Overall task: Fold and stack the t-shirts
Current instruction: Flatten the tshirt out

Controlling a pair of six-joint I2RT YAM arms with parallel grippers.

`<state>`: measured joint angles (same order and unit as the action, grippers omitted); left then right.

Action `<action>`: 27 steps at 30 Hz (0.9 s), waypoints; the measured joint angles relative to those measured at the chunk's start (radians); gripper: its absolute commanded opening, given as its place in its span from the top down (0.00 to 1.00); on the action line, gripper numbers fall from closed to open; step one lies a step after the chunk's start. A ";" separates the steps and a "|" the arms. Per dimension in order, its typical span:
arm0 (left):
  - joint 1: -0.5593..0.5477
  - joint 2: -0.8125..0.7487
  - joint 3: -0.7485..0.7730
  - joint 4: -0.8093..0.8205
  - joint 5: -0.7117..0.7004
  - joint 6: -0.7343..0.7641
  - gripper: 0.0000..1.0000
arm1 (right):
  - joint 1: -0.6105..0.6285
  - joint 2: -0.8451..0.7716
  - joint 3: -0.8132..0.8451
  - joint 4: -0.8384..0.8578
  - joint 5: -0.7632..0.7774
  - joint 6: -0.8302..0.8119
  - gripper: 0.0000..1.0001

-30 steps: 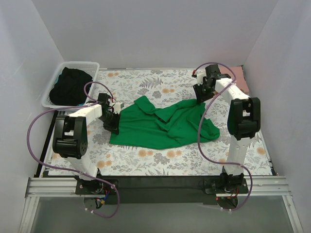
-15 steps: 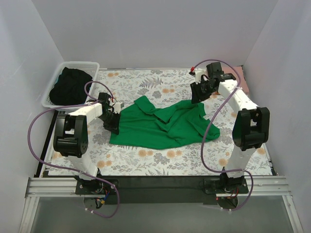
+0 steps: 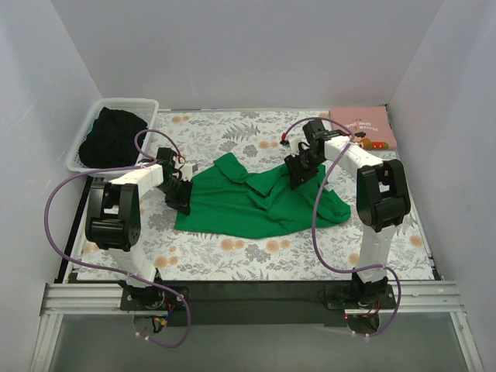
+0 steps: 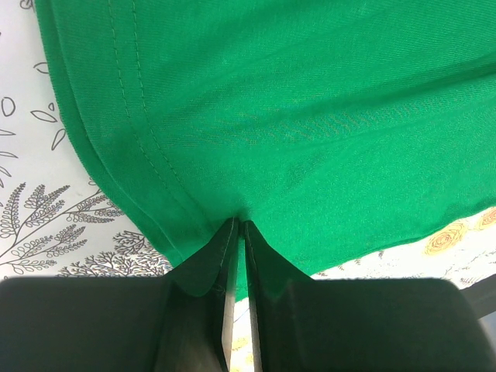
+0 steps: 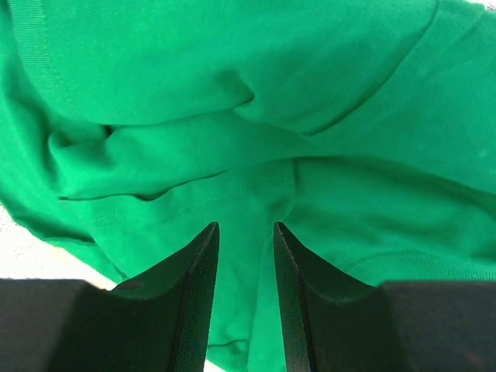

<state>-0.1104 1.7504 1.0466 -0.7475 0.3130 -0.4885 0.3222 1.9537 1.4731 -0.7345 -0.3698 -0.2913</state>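
The green t-shirt (image 3: 256,201) lies crumpled across the middle of the floral cloth. My left gripper (image 3: 184,194) is shut on its left hem; in the left wrist view (image 4: 239,225) the jaws pinch the green cloth (image 4: 294,116). My right gripper (image 3: 298,172) is open over the shirt's bunched upper right part; in the right wrist view (image 5: 246,226) the jaws stand apart above folded green cloth (image 5: 232,101). The pale pink t-shirt (image 3: 363,128) with small print lies folded at the far right corner.
A white slatted basket (image 3: 149,108) at the far left holds dark clothing (image 3: 112,138). The floral table cloth (image 3: 232,256) covers the table. White walls close in the left, back and right sides.
My right arm has swung left and back from over the pink shirt to above the green shirt's upper right part, uncovering the pink shirt. The left gripper has stayed put.
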 measured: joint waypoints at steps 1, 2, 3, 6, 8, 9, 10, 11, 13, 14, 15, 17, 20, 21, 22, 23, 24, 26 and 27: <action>0.000 0.000 0.000 0.000 0.000 0.000 0.92 | 0.001 0.004 0.000 0.004 0.005 0.001 0.59; 0.000 0.000 0.000 0.000 0.001 0.000 0.92 | 0.003 0.008 0.000 0.006 0.010 0.001 0.59; 0.000 0.000 0.000 0.000 0.001 0.000 0.92 | 0.005 0.012 0.000 0.009 0.016 0.001 0.59; 0.000 0.000 0.000 0.000 0.000 0.000 0.92 | 0.009 0.024 0.000 0.018 0.036 0.002 0.59; 0.000 0.000 0.000 0.000 0.001 0.000 0.92 | 0.013 0.032 -0.003 0.029 0.050 0.002 0.59; 0.000 0.000 0.000 0.000 0.001 0.000 0.92 | 0.014 0.034 -0.004 0.031 0.052 0.002 0.59; 0.000 0.000 0.000 0.000 0.001 0.000 0.92 | 0.015 0.039 -0.004 0.033 0.054 0.002 0.59; 0.000 0.000 0.000 0.000 0.001 0.000 0.92 | 0.016 0.043 -0.005 0.034 0.055 0.002 0.59; 0.000 0.000 0.000 0.000 0.001 0.000 0.91 | 0.018 0.052 -0.005 0.037 0.058 0.002 0.59; 0.000 0.000 0.000 0.000 0.001 0.000 0.91 | 0.019 0.057 -0.005 0.038 0.058 0.002 0.60; 0.000 0.000 0.000 0.000 0.001 0.000 0.91 | 0.020 0.060 -0.005 0.038 0.058 0.002 0.60; 0.000 0.000 0.000 0.000 0.001 0.000 0.91 | 0.021 0.064 -0.005 0.039 0.061 0.003 0.61; 0.000 -0.001 -0.001 0.000 0.001 0.001 0.91 | 0.021 0.066 -0.005 0.045 0.065 0.003 0.69; 0.000 -0.002 -0.001 0.000 0.001 0.001 0.90 | 0.021 0.066 -0.005 0.048 0.067 0.002 0.72; 0.000 -0.002 -0.001 0.000 0.001 0.001 0.90 | 0.021 0.066 -0.005 0.050 0.069 0.002 0.78; 0.000 -0.002 -0.001 0.000 0.001 0.000 0.88 | 0.021 0.066 -0.005 0.052 0.072 0.001 0.82; 0.000 -0.003 -0.002 0.000 0.001 0.000 0.86 | 0.021 0.066 -0.005 0.053 0.074 0.002 0.87; 0.000 -0.006 -0.002 -0.002 0.003 0.002 0.80 | 0.021 0.066 -0.005 0.055 0.077 -0.002 0.99; 0.000 -0.009 -0.002 -0.005 0.011 0.005 0.72 | 0.021 0.066 -0.005 0.055 0.080 0.001 0.99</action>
<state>-0.1104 1.7412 1.0443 -0.7525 0.3244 -0.4835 0.3428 2.0197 1.4677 -0.6792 -0.2901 -0.2905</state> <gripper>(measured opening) 0.177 0.038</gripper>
